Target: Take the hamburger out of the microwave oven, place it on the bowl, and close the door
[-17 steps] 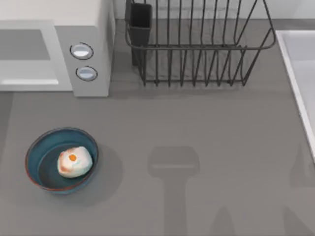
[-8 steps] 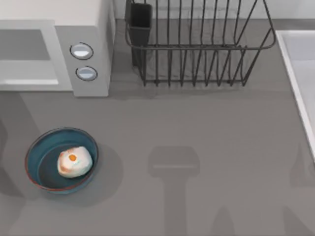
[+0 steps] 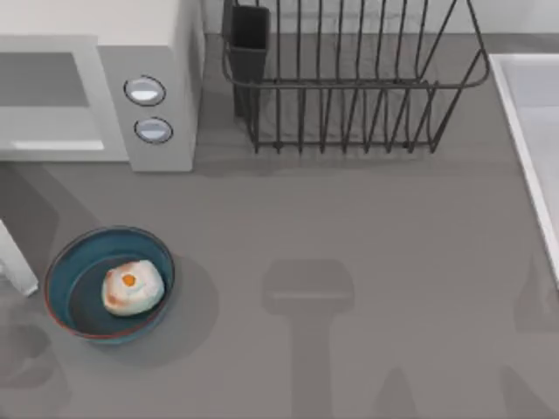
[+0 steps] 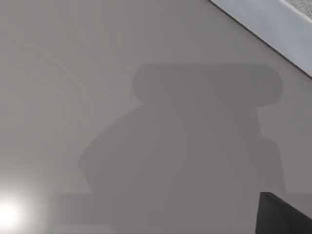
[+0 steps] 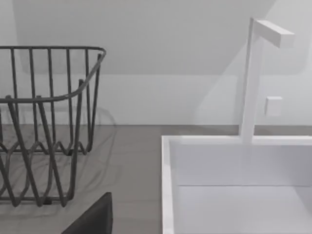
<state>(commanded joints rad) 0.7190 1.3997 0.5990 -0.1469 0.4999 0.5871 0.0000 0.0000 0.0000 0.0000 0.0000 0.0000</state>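
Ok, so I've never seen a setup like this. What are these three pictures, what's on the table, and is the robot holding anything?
This is a simulated robot with two arms, each ending in a pincer. One picture looks down on the grey table. The other two come from cameras on the arms' wrists.

On the table stand a white boxy microwave oven with two silvery knobs, a black wire rack, and a round blue bowl. A small whitish hamburger lies free in the bowl. A white sink sits at the right edge.

The dark corners in the wrist views are probably the left pincer and the right pincer. Nothing seems held. I cannot tell whether the microwave's door is shut.
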